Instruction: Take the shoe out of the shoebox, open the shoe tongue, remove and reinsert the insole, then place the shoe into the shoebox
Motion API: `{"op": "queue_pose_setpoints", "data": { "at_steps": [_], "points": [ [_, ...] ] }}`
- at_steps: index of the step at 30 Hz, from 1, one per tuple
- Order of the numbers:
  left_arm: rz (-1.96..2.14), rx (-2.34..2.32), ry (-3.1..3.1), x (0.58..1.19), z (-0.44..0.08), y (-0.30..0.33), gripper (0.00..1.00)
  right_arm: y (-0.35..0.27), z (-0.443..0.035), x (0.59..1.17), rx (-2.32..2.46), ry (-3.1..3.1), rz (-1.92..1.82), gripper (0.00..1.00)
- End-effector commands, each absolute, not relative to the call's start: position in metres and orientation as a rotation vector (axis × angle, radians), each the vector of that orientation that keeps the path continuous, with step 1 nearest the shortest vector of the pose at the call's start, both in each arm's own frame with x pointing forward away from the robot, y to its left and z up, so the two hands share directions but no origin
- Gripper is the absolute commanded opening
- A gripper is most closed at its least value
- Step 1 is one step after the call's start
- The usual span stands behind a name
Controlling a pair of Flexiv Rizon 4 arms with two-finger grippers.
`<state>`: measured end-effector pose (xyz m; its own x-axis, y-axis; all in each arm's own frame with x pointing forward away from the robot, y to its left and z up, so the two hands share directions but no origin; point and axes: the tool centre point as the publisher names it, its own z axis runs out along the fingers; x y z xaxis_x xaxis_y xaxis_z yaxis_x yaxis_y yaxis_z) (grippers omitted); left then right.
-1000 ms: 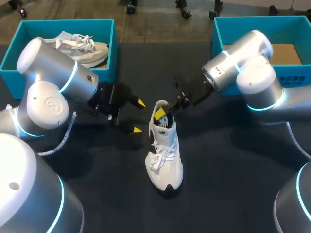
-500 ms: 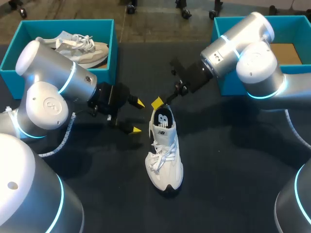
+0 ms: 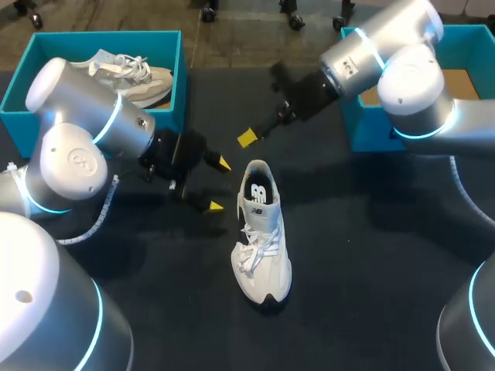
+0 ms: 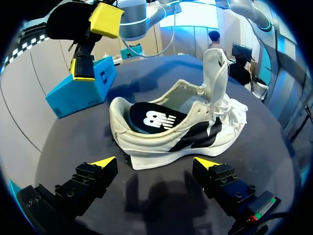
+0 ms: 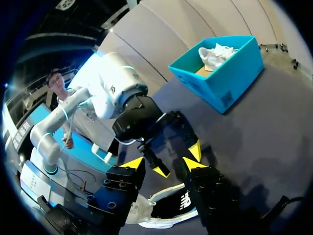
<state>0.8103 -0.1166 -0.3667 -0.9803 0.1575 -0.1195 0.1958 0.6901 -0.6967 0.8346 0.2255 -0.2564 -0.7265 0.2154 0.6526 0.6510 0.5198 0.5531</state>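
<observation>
White lace-up shoe (image 3: 261,232) stands on its sole in the middle of the dark table (image 3: 363,255), outside both boxes. Its long axis runs from the toe, nearest the robot, to the heel, which points away toward the boxes.

At the far left, the teal shoebox on the left (image 3: 179,77) holds a second pale shoe (image 3: 128,73). Next comes the left gripper (image 3: 220,185), low over the table just beside the white lace-up shoe's heel on its left flank. Its two yellow-tipped fingers are spread wide with nothing between them. In the left wrist view the shoe lies side-on just ahead of those fingers, its length running across the gap rather than into it. The white tongue (image 4: 215,68) stands pulled up, and the black insole (image 4: 151,117) with its white logo lies flat in the heel bed.

Further right, the right gripper (image 3: 247,139) hangs above and beyond the heel, apart from the shoe. Its fingers are also parted and hold nothing, as the right wrist view shows. The teal shoebox on the right (image 3: 352,131) shows a brown cardboard floor.

By my judgement the left gripper is the nearer one. To grip the shoe it would have to close across the narrow width at the heel, not along the length.
</observation>
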Motion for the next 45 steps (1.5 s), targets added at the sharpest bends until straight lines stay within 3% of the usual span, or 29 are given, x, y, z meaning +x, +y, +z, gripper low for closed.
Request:
{"op": "queue_pose_setpoints", "data": {
  "at_steps": [1,4,10,14,15,45],
  "points": [
    [-1.169,0.320,2.849,0.811,-0.351,-0.109,1.00,0.217,-0.248,0.829,-0.768,-2.264,-1.126,0.47],
    [-1.172,0.340,2.849,0.812,-0.339,-0.102,1.00,0.211,-0.244,0.829,-0.834,-2.267,-1.132,0.44],
    [-1.153,0.365,2.843,0.819,-0.313,-0.083,1.00,0.199,-0.237,0.826,-0.957,-2.261,-1.155,0.27],
    [-1.134,0.359,2.824,0.828,-0.304,-0.073,1.00,0.194,-0.233,0.822,-1.037,-2.264,-1.158,0.02],
    [-1.123,0.359,2.822,0.829,-0.301,-0.071,1.00,0.193,-0.232,0.821,-1.058,-2.267,-1.147,0.00],
    [-1.084,0.436,2.785,0.874,-0.275,-0.060,1.00,0.200,-0.211,0.769,-1.719,-2.389,-0.664,0.00]
  ]
}}
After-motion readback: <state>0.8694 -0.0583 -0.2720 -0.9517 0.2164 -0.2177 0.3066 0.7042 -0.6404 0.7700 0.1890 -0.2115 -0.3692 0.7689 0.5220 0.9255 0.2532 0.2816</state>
